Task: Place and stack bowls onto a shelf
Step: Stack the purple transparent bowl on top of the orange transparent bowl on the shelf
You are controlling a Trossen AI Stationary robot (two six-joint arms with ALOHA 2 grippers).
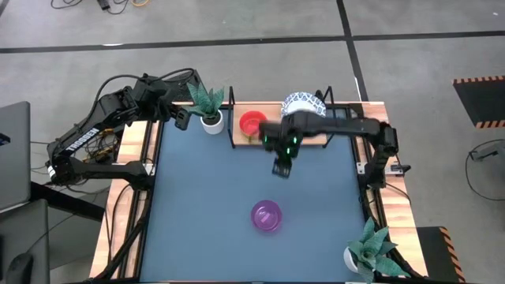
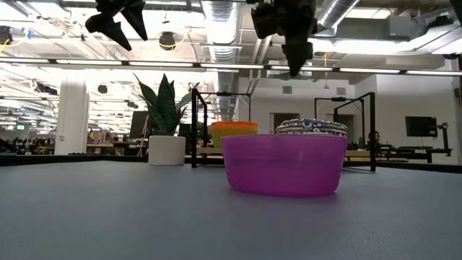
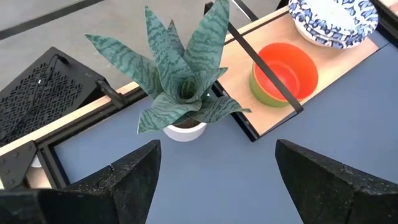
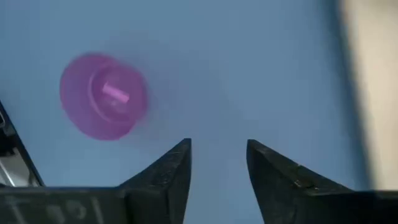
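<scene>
A purple bowl (image 1: pixel 267 214) stands alone on the blue tabletop, near the middle; the low view shows the purple bowl (image 2: pixel 283 164) upright on its base. On the wooden shelf (image 1: pixel 316 140) at the far edge sit a red bowl (image 1: pixel 252 123) stacked in yellow and green ones (image 3: pixel 264 93) and a stack of white blue-rimmed bowls (image 1: pixel 304 103). My right gripper (image 1: pixel 282 169) hangs open above the table between shelf and purple bowl (image 4: pixel 102 94), holding nothing. My left gripper (image 1: pixel 181 118) is open, high at the far left corner.
A potted plant in a white pot (image 1: pixel 210 109) stands left of the shelf, close under my left gripper (image 3: pixel 214 171). Another potted plant (image 1: pixel 369 246) stands at the table's near right corner. The shelf's black frame post (image 2: pixel 193 126) rises at its left end. Blue tabletop lies around the purple bowl.
</scene>
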